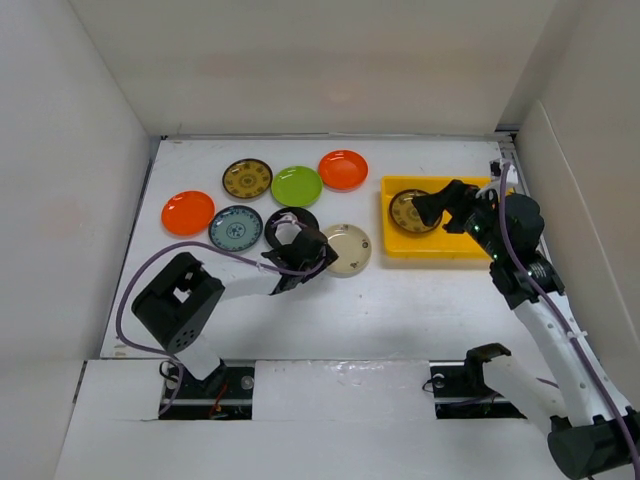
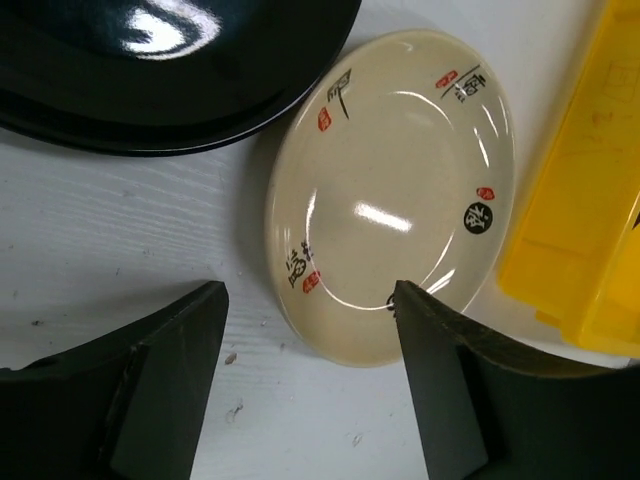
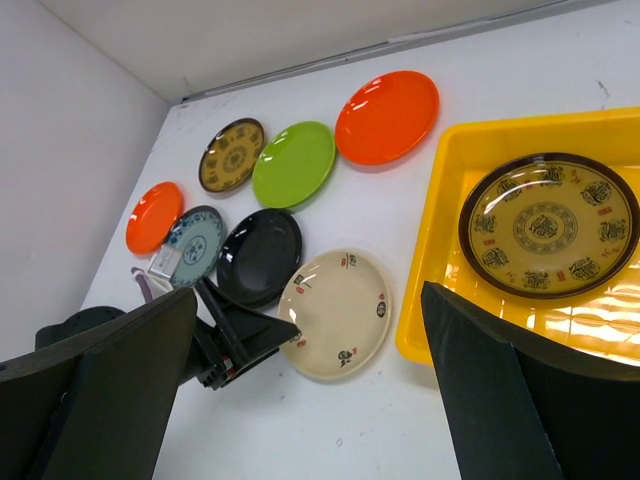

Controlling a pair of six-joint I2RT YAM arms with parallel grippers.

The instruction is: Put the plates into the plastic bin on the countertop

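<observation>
One gold plate (image 1: 412, 211) in bin (image 1: 440, 247) by right edge, below spread, empty right tool (image 1: 437, 208). Spread left tool (image 2: 308, 292) astride cream plate (image 2: 400, 190) rim, midway between side edges. Next: lower, pinch rim, carry to bin.

Desk (image 1: 400, 300) white, walls (image 1: 80, 150) white. Bin (image 3: 432, 250) bright yellow. Gold plate in bin (image 3: 548, 224): tan-gold face, dark ring-and-medallion pattern, dark rim. Second gold plate (image 3: 231, 155): same colours, same pattern. Orange plate by bin (image 3: 387, 117) and left orange plate (image 3: 154, 215): plain orange. Green plate (image 3: 293, 163): plain lime. Black plate (image 3: 259, 255): glossy, unpatterned. Teal plate (image 1: 235, 228): teal-blue, darker pattern. Cream plate (image 2: 395, 195): black brush characters, small red seals. Left tool (image 2: 307, 300), right tool (image 3: 308, 295): black.
</observation>
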